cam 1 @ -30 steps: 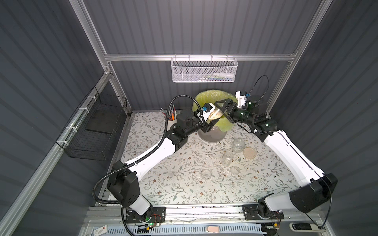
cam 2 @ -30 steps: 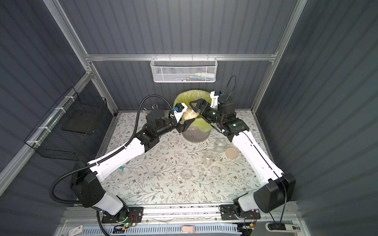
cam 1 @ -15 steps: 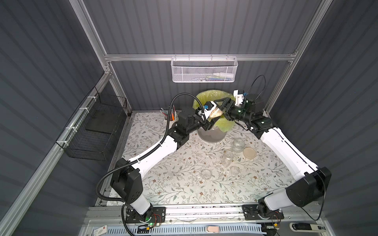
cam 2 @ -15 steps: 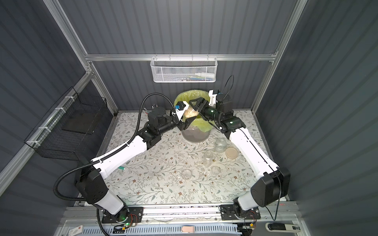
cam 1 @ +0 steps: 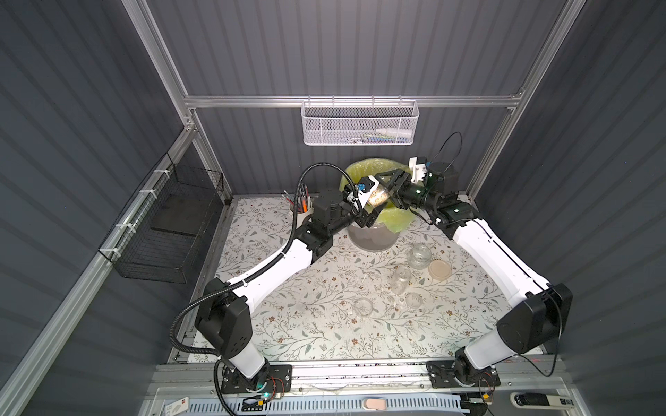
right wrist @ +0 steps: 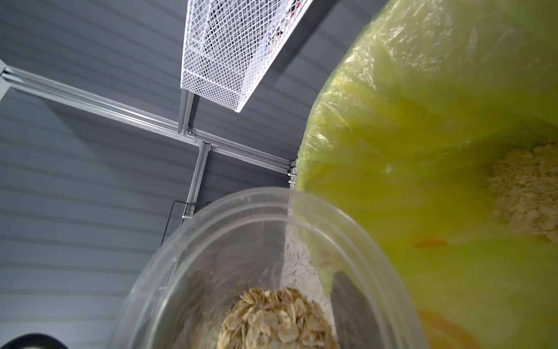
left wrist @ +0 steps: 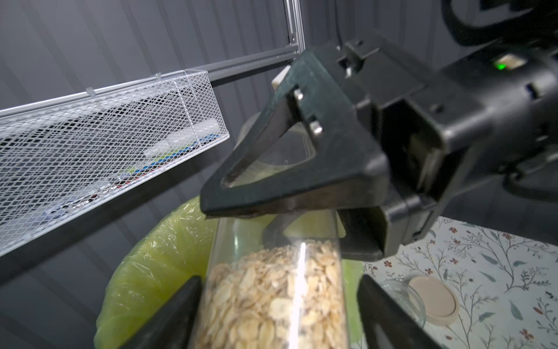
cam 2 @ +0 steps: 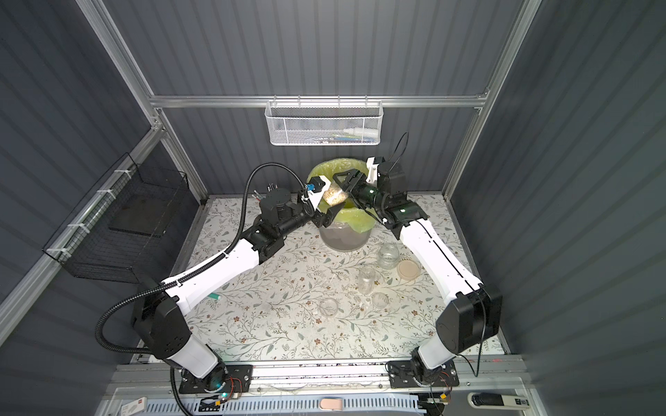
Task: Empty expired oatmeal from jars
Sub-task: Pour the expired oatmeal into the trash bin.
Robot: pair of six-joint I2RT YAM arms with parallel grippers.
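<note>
Jar (left wrist: 232, 241): clear, smooth, glossy glass. Oatmeal (left wrist: 265, 296): dry, matt, rough flakes. Bin liner (right wrist: 422, 121): thin, crinkled, glossy yellow-green plastic film. Basket (left wrist: 90, 136), upper left of frame: white coated metal mesh. Frame rails (right wrist: 120, 112): satin bare metal. Lid (left wrist: 434, 299), lower right: matt beige. Table cover (cam 1: 306, 324): matt floral print. Wall panels (cam 1: 360, 54): matt grey, ribbed.

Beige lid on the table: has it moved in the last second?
No. The beige lid lies beside the squat jar, as far from the grey bin as before.
</note>
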